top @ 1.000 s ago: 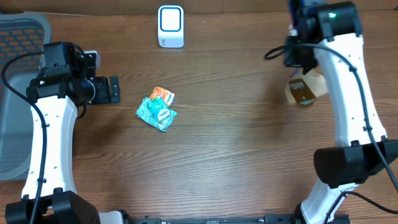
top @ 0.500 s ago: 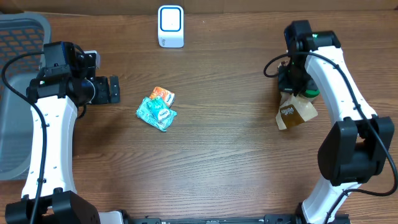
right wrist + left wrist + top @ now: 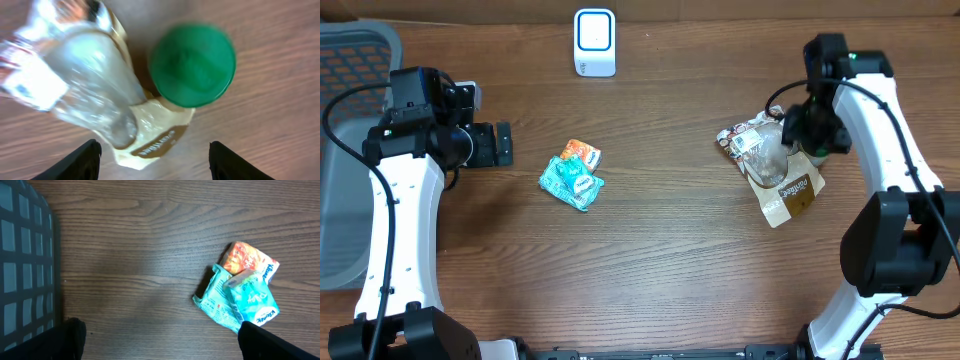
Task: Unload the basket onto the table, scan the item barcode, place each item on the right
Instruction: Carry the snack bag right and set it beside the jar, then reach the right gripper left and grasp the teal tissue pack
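Now the right end effector (image 3: 155, 151) points down, spread, above the brown pouch (image 3: 794, 191); left end effector (image 3: 162, 332) spread likewise.

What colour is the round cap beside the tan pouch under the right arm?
Green. The round cap shows best in the right wrist view.

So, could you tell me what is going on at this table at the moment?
The right gripper hangs open over a small heap on the right: a brown pouch with a clear window and something with a green lid. It grips neither of them. The left gripper is open too, beside the tissue packs. The white scanner stands at the far edge, with nothing held up to it.
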`<state>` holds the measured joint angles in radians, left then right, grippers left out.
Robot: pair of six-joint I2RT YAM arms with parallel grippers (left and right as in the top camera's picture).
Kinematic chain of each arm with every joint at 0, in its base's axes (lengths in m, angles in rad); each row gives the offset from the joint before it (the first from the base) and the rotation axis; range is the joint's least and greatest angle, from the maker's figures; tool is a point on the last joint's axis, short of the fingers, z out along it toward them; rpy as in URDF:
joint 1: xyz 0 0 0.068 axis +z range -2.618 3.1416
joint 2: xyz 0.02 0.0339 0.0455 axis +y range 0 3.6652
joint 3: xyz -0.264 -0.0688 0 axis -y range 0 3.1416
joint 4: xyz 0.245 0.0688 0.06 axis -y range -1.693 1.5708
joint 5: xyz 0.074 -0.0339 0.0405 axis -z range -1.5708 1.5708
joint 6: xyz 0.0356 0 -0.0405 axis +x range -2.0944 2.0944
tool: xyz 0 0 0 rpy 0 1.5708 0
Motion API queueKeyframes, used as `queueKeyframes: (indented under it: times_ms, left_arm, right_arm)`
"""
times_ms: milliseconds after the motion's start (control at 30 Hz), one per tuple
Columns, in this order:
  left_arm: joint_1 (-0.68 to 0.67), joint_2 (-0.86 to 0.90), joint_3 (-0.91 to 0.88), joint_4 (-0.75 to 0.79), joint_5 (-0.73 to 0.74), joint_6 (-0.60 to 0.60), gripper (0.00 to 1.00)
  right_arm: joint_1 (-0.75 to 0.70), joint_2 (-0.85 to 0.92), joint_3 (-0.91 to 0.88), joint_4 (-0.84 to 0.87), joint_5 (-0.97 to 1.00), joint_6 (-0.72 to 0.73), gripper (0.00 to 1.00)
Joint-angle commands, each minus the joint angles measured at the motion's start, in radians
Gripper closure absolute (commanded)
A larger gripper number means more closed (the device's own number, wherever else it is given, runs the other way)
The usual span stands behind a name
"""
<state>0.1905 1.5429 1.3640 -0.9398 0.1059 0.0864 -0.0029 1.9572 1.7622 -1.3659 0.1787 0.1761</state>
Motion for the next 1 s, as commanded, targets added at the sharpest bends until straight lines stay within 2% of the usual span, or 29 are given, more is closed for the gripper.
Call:
queueKeyframes:
  times_ms: [0, 167, 267, 367, 500, 700, 967]
  left_arm:
    - [-0.001, 0.0, 0.007, 0.002, 0.014, 0.026, 0.01]
    - [-0.001, 0.0, 0.007, 0.002, 0.014, 0.026, 0.01]
    - [-0.001, 0.0, 0.007, 0.002, 0.015, 0.026, 0.0]
    - [-0.001, 0.0, 0.007, 0.002, 0.015, 0.026, 0.01]
    - [-0.001, 0.0, 0.008, 0.002, 0.015, 0.026, 0.0]
    - [-0.001, 0.0, 0.008, 0.002, 0.015, 0.026, 0.01]
    - [-0.001, 0.0, 0.007, 0.002, 0.015, 0.026, 0.0]
  right_arm:
    - [0.008, -0.011, 0.111, -0.005, -0.117, 0.006, 0.34]
    - [0.04, -0.01, 0.14, 0.042, -0.463, 0.006, 0.32]
    - [0.081, -0.01, 0.108, 0.111, -0.589, 0.005, 0.29]
    - [0.136, -0.006, 0.074, 0.172, -0.593, 0.006, 0.26]
    - [0.233, 0.002, 0.009, 0.275, -0.632, 0.007, 0.28]
    - [0.406, 0.034, -0.087, 0.481, -0.652, 0.085, 0.38]
    - [0.585, 0.156, -0.108, 0.66, -0.652, 0.183, 0.43]
